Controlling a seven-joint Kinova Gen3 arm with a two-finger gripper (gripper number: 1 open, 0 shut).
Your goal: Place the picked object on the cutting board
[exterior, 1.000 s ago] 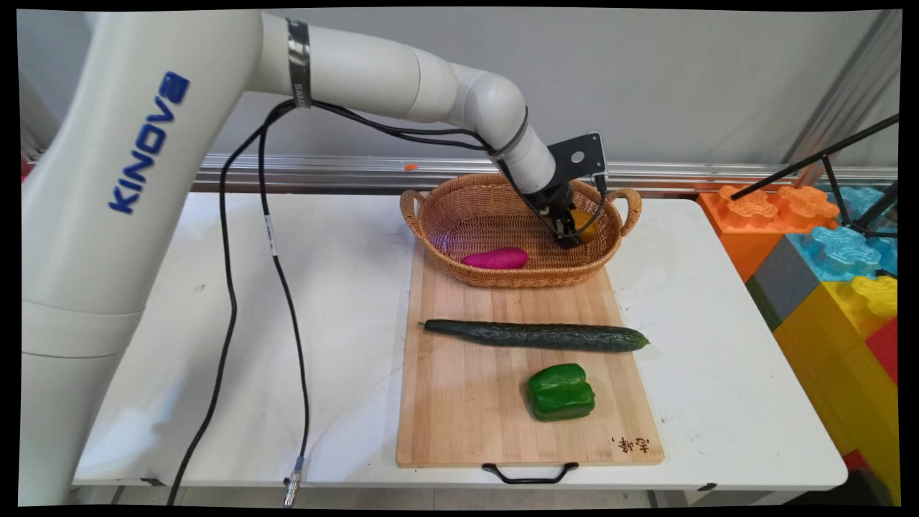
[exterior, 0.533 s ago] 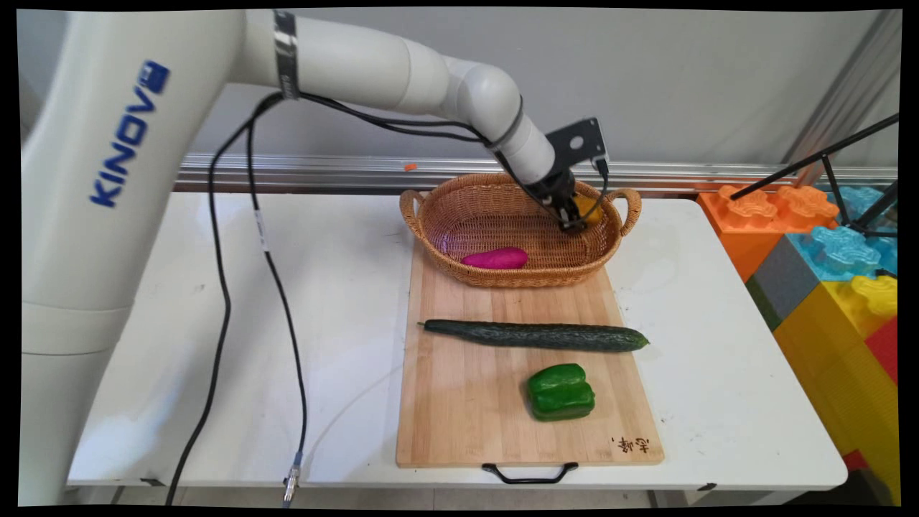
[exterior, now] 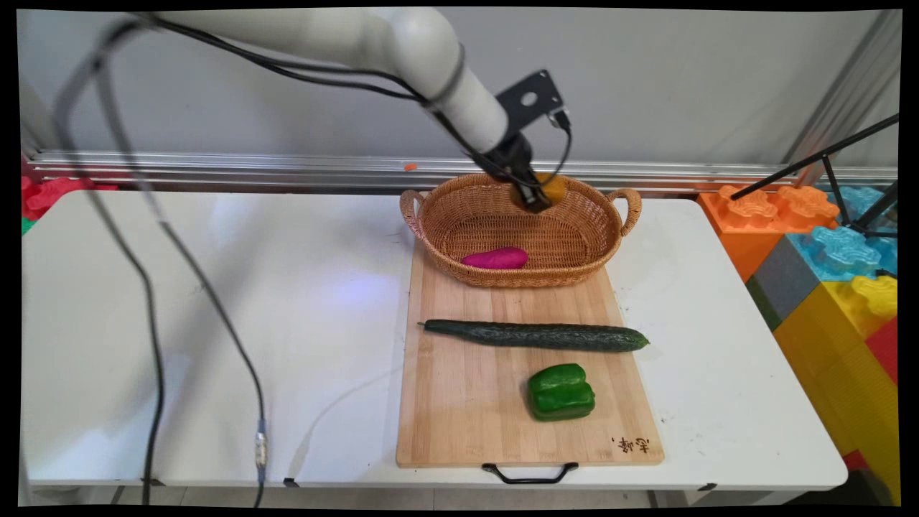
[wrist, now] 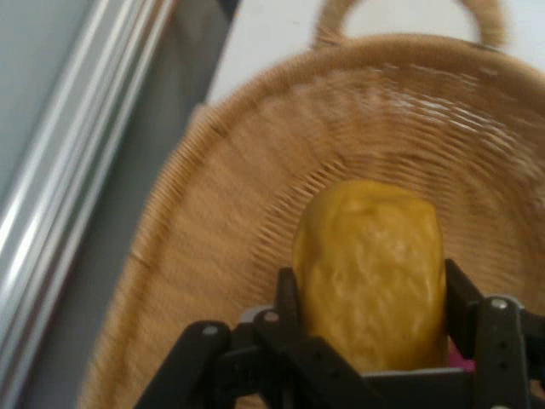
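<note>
The black two-finger gripper (exterior: 535, 195), jaws clamped on a lumpy yellow potato-shaped vegetable (wrist: 370, 268), holds it clear above the oval wicker basket (exterior: 459, 215); the magenta sweet potato (exterior: 495, 258) lies inside at seven o'clock.

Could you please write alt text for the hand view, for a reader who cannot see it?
The black gripper grips a yellow, potato-like vegetable above a woven wicker basket. A white table and metal rail lie beyond.
</note>
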